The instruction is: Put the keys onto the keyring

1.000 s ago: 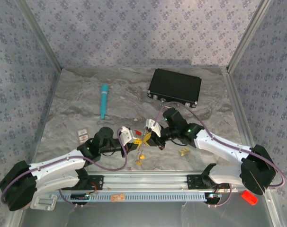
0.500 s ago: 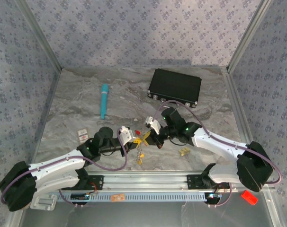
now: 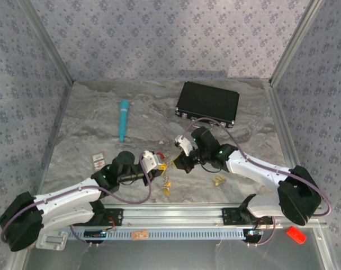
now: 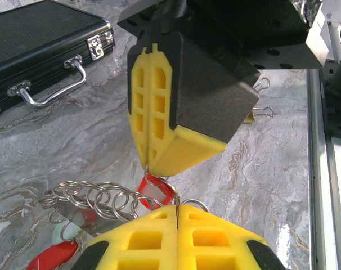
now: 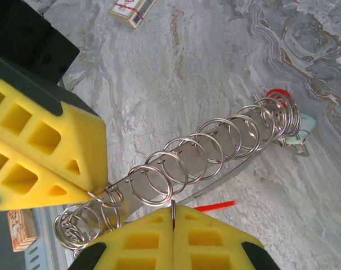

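1. Two tools meet tip to tip in the lower middle of the top view, just above the grey bench [image 3: 103,112].
2. Left tool [image 4: 177,215] is clenched on the thin wire keyring [image 5: 172,203]. The wire pokes up out of its yellow tips.
3. Right tool [image 4: 150,157] is clenched too. I think it nips the small ring of a red-tagged key.
4. Keys [image 4: 153,184] hang between the tools. Their small rings [image 5: 210,149] sit in a long row, with red tags below.
5. I think the threading step is in hand, and some keys look already on.
6. Next, one tool should hold the wire steady while the other slides a ring along. That calls for small, slow moves, or the wire could slip out.
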